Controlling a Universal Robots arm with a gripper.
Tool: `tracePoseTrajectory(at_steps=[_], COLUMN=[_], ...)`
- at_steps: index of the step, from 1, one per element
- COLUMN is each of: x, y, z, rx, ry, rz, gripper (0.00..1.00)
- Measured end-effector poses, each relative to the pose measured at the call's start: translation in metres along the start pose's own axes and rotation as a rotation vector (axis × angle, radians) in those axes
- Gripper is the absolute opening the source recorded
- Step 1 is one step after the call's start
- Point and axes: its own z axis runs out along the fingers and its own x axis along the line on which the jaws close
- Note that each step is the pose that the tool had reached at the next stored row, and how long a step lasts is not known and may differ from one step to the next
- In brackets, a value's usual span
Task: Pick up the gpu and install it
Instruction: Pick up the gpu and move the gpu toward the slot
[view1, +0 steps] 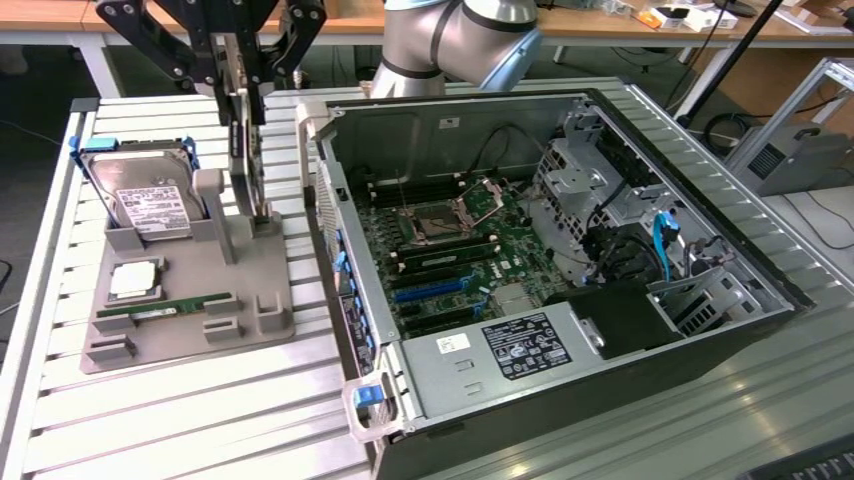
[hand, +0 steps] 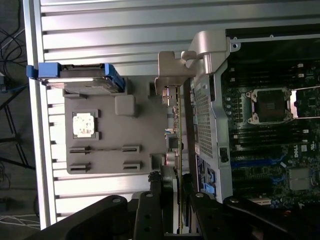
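Note:
The gpu (view1: 242, 140) is a thin dark card standing upright on edge over the grey parts holder (view1: 254, 290), at the exterior view's left of the open computer case (view1: 350, 250). My gripper (view1: 240, 85) comes down from above and is shut on the card's upper part, one black finger on each face. The card's lower end sits at the holder's upright posts; I cannot tell whether it is clear of them. From the wrist, the gpu (hand: 176, 125) appears edge-on between my fingers (hand: 152, 200), with its silvery bracket (hand: 175, 65) at the far end.
On the holder lie a hard drive (view1: 150, 195) in a blue frame, a square processor (view1: 135, 280) and a green memory stick (view1: 167, 307). The case lies open, showing the motherboard (view1: 441, 250) with blue slots (view1: 427, 290). All rests on a slatted metal table (view1: 200, 420).

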Motion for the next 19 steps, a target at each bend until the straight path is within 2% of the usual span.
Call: tracePoseTrajectory(at_steps=[19], x=[-0.0008], y=[-0.0039], z=[0.0000], rx=[0.0000], ry=[0.0000], rz=[0.000], gripper=[0.27])
